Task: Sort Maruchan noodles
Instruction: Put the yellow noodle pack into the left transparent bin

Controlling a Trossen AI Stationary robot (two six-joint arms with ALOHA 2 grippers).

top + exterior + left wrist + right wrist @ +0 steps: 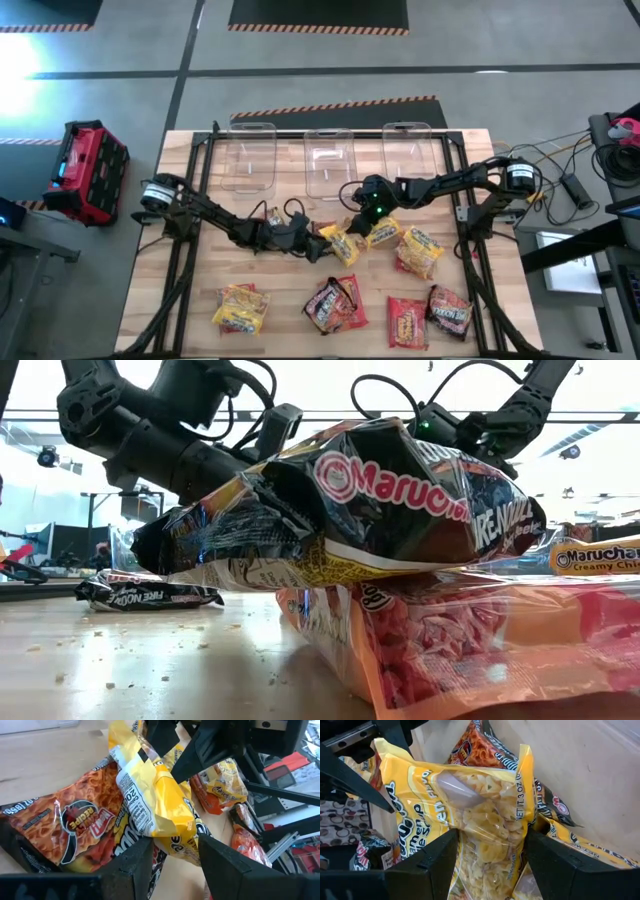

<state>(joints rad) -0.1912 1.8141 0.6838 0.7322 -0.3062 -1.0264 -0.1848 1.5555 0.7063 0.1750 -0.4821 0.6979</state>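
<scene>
Jaws: both my grippers, left (pixel 172 852) and right (pixel 490 857), clamp one yellow packet (pixel 343 244) | wrist views show grip; high view hides it

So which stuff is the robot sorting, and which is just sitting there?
For the job:
- crinkly yellow, red and dark noodle packets
- three clear plastic bins
- left gripper
- right gripper

Just lying about:
- red and black toolbox
- tangled cables
</scene>
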